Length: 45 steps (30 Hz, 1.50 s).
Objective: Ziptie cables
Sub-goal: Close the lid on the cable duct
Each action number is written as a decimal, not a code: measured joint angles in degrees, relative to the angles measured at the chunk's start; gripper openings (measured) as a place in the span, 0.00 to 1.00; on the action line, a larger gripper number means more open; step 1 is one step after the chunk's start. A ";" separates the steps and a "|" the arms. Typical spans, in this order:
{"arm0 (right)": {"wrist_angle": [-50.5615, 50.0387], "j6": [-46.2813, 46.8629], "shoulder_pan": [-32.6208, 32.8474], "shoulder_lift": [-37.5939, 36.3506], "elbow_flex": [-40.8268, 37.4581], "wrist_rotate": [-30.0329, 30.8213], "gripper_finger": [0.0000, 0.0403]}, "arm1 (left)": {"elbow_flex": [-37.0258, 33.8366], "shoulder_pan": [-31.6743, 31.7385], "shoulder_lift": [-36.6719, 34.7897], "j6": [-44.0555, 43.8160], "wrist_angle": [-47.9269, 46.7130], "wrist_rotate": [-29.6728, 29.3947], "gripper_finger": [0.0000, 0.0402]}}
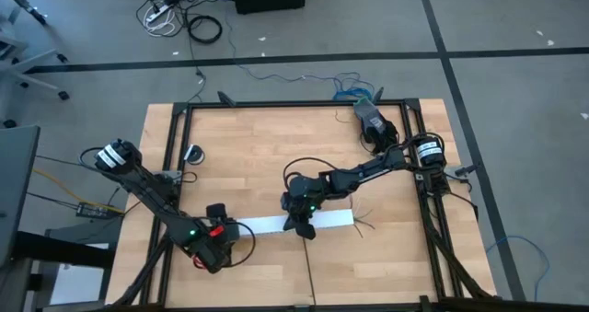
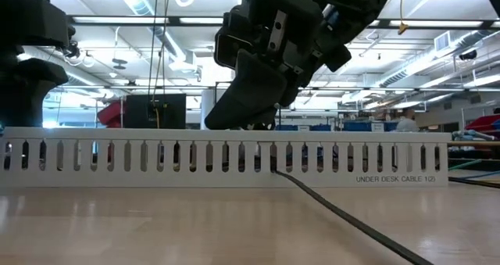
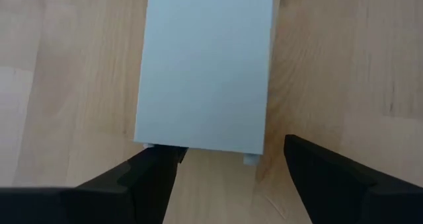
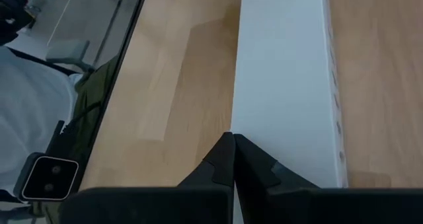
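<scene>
lying 9-to-3 on the table [image 1: 386, 266], the white channel [image 1: 267, 225] has the open left claw [image 3: 221, 178] at its 9 end; right claw [image 4: 232, 159] shut mid-channel; ziptie [image 2: 344, 218] trails toward 5.

The table [image 1: 276, 137] is pale wood in a butcher-block pattern of light and slightly darker strips, framed by black rails [image 1: 294, 103]. Across it lies a white plastic channel [image 2: 156, 157] whose side wall carries a regular row of dark vertical slots and small grey printed lettering. Its top [image 3: 205, 65] looks plain pale bluish-white. A thin black strip [image 2: 344, 216] runs from one slot over the wood. Both arms are black; the left arm [image 1: 152, 197] shows a green light, a red patch and a white-striped joint. The floor [image 1: 515, 27] is grey with dark lines.
</scene>
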 joint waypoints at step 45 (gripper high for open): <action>-0.06 0.09 -0.02 0.02 0.00 -0.46 0.00 | 0.48 -0.03 3.91 1.56 -0.81 1.82 0.47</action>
